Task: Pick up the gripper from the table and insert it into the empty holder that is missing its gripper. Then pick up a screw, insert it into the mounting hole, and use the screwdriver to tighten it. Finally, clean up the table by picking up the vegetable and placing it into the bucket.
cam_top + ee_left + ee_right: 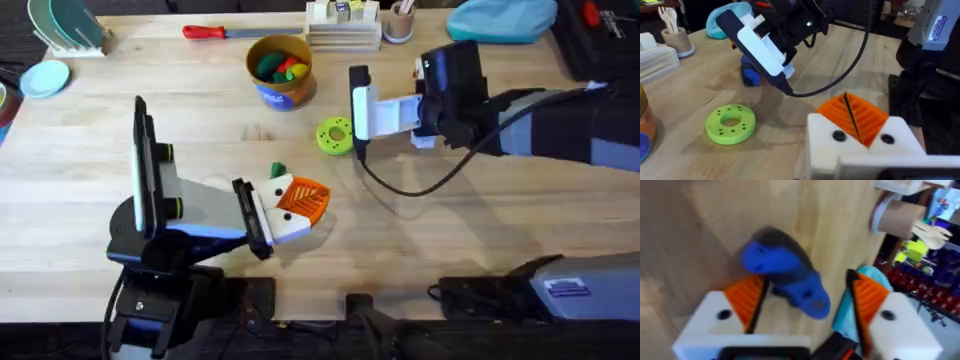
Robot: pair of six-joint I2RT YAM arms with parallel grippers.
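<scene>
The left gripper (300, 205) is seen low over the middle of the wooden counter (450, 240), its white blocks carrying orange ribbed pads (855, 117) that are pressed flat together, so the jaws are closed with nothing visibly held between them. Just behind that gripper in the overhead view, a small dark green vegetable (277, 172) is partly hidden by the white block; it lies on the counter. Nearby, toward the right arm, a lime-green round disc with holes (334, 136) lies flat on the wood — it is also seen in the left wrist view, well in front of the closed pads. The right gripper (805, 302) is held with its jaws wide apart, one orange pad on either side of the blue screwdriver (785, 275), which rests on the counter between them; whether the pads touch it cannot be told. In the left wrist view the right arm's wrist is seen tilted over that blue body, a black cable (840, 75) looping down from it. The bucket (280, 70) stands upright toward the far edge of the counter, yellow-orange with a blue band at its base and colourful toy food inside. A slim red-handled tool (205, 32) lies beyond it — apart from the bucket, near the far edge.
</scene>
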